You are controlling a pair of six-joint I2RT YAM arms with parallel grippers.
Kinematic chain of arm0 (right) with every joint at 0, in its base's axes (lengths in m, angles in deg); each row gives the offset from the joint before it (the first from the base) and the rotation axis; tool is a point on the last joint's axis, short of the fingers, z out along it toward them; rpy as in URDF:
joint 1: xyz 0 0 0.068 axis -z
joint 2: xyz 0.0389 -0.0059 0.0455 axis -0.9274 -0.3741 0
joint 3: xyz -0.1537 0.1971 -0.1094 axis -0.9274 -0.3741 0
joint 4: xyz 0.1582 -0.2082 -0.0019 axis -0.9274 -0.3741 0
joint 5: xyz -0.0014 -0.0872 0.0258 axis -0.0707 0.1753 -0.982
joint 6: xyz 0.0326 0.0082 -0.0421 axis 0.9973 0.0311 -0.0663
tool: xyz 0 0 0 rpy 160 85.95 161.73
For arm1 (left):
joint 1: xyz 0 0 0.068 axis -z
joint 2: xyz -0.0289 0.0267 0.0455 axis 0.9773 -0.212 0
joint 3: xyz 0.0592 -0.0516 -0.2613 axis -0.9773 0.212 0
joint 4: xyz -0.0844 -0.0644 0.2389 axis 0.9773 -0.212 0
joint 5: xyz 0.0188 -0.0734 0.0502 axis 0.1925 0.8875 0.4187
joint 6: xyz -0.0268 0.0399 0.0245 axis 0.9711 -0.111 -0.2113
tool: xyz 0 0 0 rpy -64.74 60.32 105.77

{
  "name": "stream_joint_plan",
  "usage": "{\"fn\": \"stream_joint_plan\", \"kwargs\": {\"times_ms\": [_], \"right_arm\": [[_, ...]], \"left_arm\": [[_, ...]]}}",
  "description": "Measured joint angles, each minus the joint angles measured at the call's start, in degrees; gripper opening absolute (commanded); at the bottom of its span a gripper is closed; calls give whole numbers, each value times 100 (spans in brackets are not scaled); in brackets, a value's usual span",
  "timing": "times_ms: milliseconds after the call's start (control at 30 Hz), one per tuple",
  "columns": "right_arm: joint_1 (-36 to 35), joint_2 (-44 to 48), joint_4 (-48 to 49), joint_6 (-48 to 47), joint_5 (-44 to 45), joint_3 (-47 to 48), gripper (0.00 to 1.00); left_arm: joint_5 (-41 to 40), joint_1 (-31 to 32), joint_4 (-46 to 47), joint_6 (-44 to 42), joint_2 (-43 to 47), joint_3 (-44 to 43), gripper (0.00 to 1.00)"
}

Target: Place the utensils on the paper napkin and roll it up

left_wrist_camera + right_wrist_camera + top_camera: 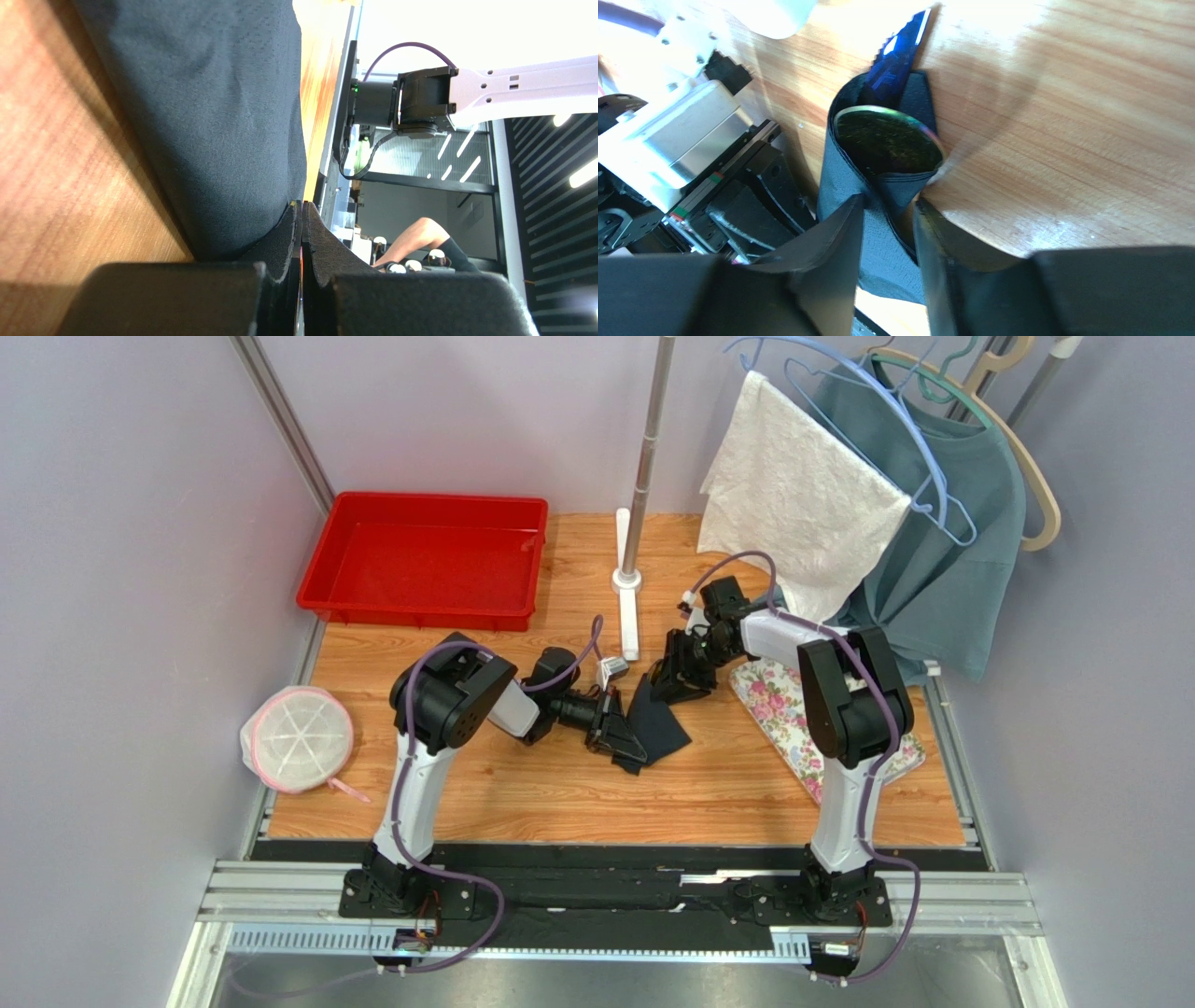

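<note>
Over the wooden table [463, 798], my left gripper [302, 231] pinches the paper napkin [210, 105]. My right gripper [889, 203] is closing on its roll around the utensils [885, 140].

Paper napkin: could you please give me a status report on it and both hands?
Left hand shut on paper napkin edge. Right hand closing on its rolled end, utensils poking out. Floral mat off to the side.

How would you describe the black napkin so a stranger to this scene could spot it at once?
Find the wooden table, then the pole at its back. Just in front of the pole sits the napkin, partly rolled around utensils. Unlike the floral mat beside it and the white cloth hanging above, it is plain matte black.
</note>
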Motion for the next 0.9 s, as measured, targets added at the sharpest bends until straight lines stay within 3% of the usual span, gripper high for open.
{"fn": "stream_joint_plan", "kwargs": {"times_ms": [333, 467, 667, 900], "right_arm": [[9, -219, 37, 236, -251, 39, 23], [17, -326, 63, 308, -396, 72, 0], [28, -374, 42, 323, -533, 129, 0], [26, -317, 85, 175, -542, 109, 0]], "left_arm": [[-4, 0, -33, -7, 0, -28, 0], [-22, 2, -90, -31, 0, -55, 0], [-28, 2, -127, -46, 0, -74, 0], [-195, 9, -468, -258, 236, -70, 37]]}}
